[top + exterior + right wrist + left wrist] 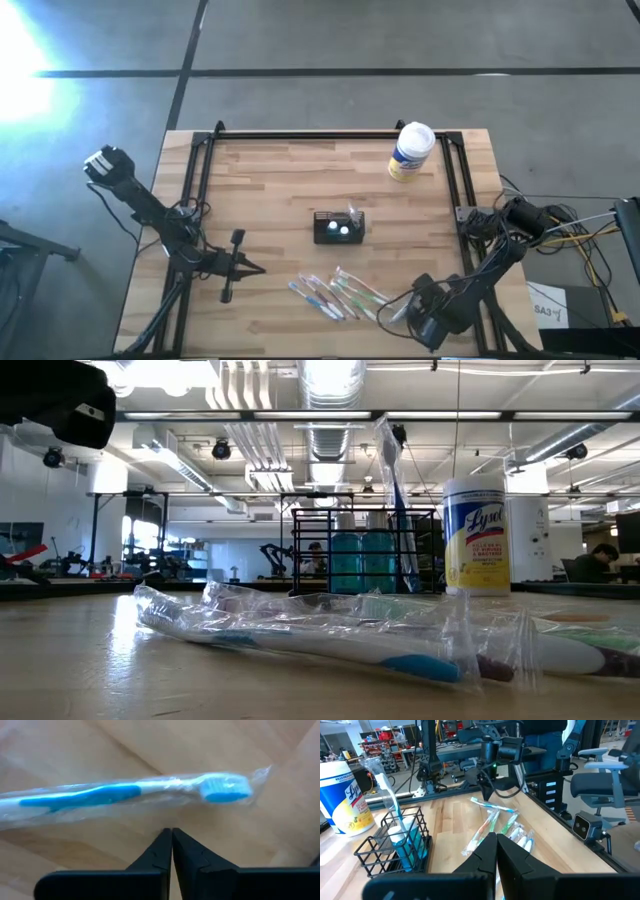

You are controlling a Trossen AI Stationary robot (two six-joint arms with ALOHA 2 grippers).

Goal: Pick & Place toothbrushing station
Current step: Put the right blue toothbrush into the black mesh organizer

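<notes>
The toothbrushing station [340, 228] is a black wire holder at mid table, with one wrapped toothbrush [390, 805] upright in it. Several wrapped toothbrushes [335, 292] lie flat on the wood nearer the front edge. My right gripper [171, 832] points down, shut, at the right end of that pile. Just beyond its tips lies a blue-and-white toothbrush [150, 792] in clear wrap. My left gripper [496, 840] hovers level and shut, left of the pile, holding nothing. My right gripper comes from above, its shut fingertips [165, 837] a little short of the long edge of the clear wrapper [125, 820], beside the brush's neck. The brush lies flat on the table across the fingers. The tips neither pinch nor touch the film.
A white-and-yellow wipes canister [410, 150] stands at the far right of the table. A black frame [320, 135] borders the far and side edges. Bare wood lies between the holder and the far edge.
</notes>
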